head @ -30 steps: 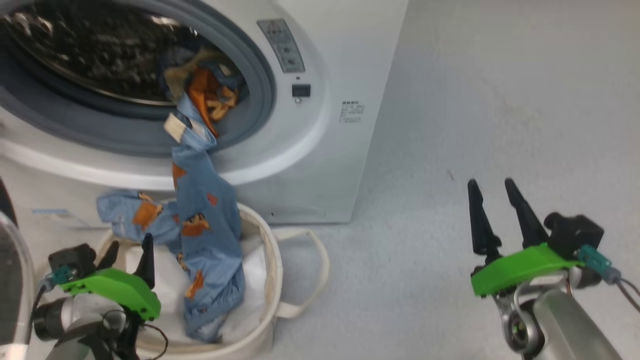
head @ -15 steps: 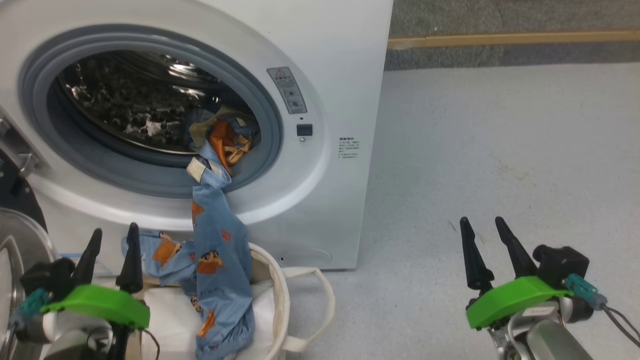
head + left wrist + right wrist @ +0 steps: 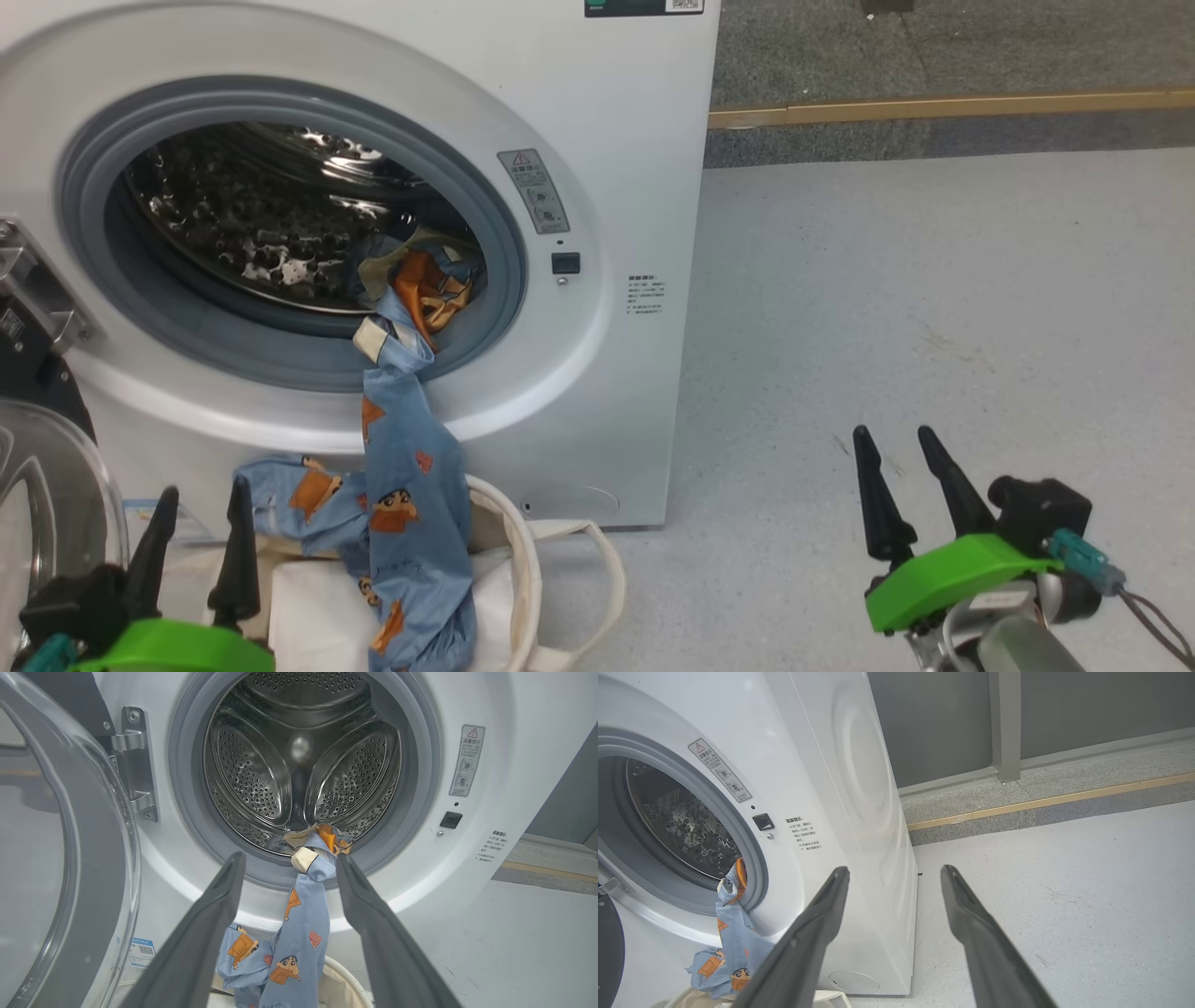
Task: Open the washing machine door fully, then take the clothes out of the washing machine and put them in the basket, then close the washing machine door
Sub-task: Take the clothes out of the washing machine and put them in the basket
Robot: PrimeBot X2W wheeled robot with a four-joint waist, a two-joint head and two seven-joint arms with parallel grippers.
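With the left gripper (image 3: pixel 205 487) and the right gripper (image 3: pixel 892 432) both spread and empty, take the clothes (image 3: pixel 411 485), which trail from the mouth of the washing machine (image 3: pixel 616 140) down into the basket (image 3: pixel 523 560), at the bunched knot there, expecting light, limp fabric likely to snag.

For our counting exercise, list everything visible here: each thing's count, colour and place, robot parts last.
White boxy front-loading washing machine: one, white, standing at the left.
Round glass-domed washing machine door: one, clear, black-rimmed, swung open leftward.
Soft printed clothes: number unclear, light blue with orange, trailing from steel drum into basket.
Round canvas basket: one, cream, on floor before machine.
Folded sheet: one, white, inside basket.
Floor strip: one, tan, beyond the grey floor.
Left gripper: one, black and green, open, near basket.
Right gripper: one, same colours, open, over bare floor.
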